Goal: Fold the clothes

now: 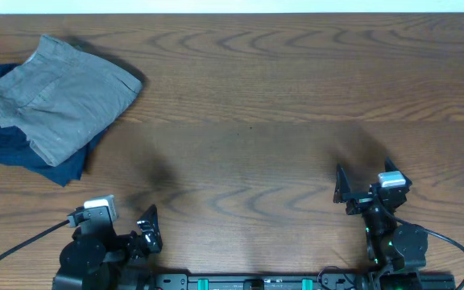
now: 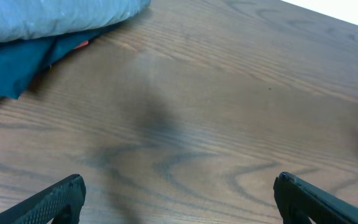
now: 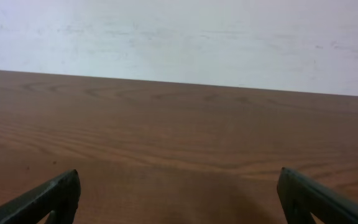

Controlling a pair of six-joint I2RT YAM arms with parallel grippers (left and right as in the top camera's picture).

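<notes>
— Where are the grey shorts (image 1: 63, 97) from where you stand?

— At the far left corner of the wooden surface (image 1: 256, 121), bunched into a rough heap. They lie on top of a dark navy garment (image 1: 6, 149), which sticks out under them on the left and near sides.

— Anything between them and the arms?

— Nothing but bare wood and a few soft shadows. The left gripper (image 1: 148, 229) hovers at the near edge, well apart from the pile. Its wrist camera catches the heap only at the top left corner, with the navy cloth (image 2: 11, 68) poking out beneath the grey (image 2: 55, 15).

— Is it holding anything?

— No. Its jaws stand wide apart, with only wood grain between them.

— And the right one?

— The right gripper (image 1: 362, 171) is over on the near right, far from the clothes. It is spread just as wide and has hold of nothing. Its camera looks across the surface to a pale wall (image 3: 179, 37).

— What else is about?

— A black cable (image 1: 14, 246) trails off from the left arm's wrist camera, and another (image 1: 457, 246) from the right.
</notes>
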